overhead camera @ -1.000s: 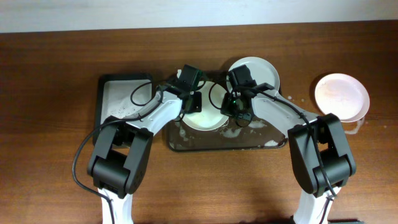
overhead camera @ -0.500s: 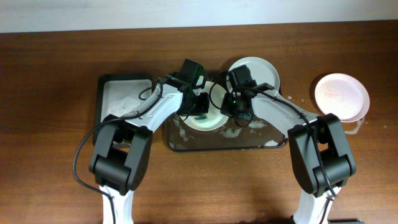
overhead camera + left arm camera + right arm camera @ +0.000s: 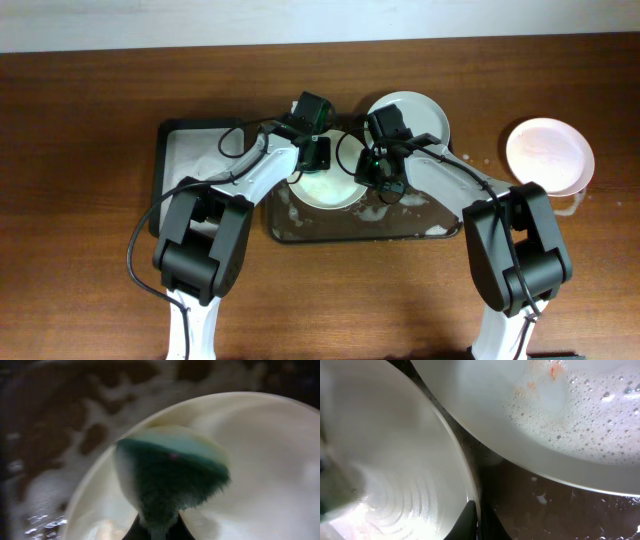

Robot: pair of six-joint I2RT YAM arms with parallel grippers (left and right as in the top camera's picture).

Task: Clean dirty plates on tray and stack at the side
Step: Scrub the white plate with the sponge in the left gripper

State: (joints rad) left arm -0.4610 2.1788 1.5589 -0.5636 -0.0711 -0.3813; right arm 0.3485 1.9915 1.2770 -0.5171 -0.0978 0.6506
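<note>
A white plate point(image 3: 330, 190) lies tilted in the dark brown tray point(image 3: 400, 222), which is flecked with foam. My left gripper point(image 3: 321, 168) is shut on a green sponge point(image 3: 170, 475) that presses on this plate's inner face point(image 3: 270, 470). My right gripper point(image 3: 387, 188) is shut on the same plate's rim point(image 3: 476, 515), with its wet face point(image 3: 395, 460) to the left. A second plate point(image 3: 425, 112) leans at the tray's back right; it holds foam and small orange smears point(image 3: 555, 420). A third plate point(image 3: 548, 155) sits on the table at the far right.
A black rectangular tub point(image 3: 195, 165) with white foam stands left of the tray. Foam patches lie on the tray floor point(image 3: 50, 435). Water drops mark the table between the tray and the right plate.
My left gripper has moved the sponge across the plate, first towards its middle, then a little back towards its far edge. The right gripper and the plates have stayed put.
</note>
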